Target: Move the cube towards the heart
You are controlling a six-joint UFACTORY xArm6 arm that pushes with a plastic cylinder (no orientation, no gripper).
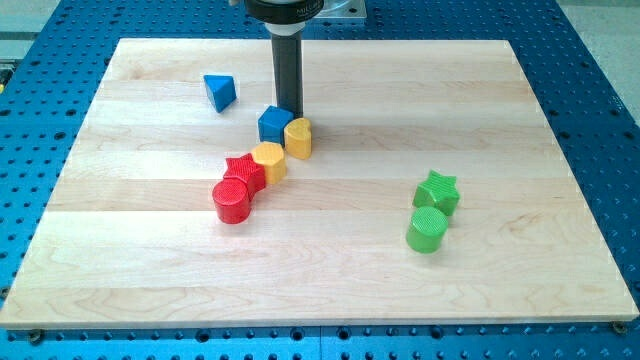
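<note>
The blue cube (274, 124) sits near the board's upper middle. A yellow heart-shaped block (298, 137) touches its right side. My tip (289, 112) is just above both in the view, at the cube's upper right edge and close to the heart's top. The dark rod rises straight up from there to the view's top.
A yellow pentagon-like block (268, 160), a red star (244, 172) and a red cylinder (232, 201) form a diagonal row running down-left from the heart. A blue triangular block (219, 92) lies at upper left. A green star (437, 190) and green cylinder (427, 229) stand at right.
</note>
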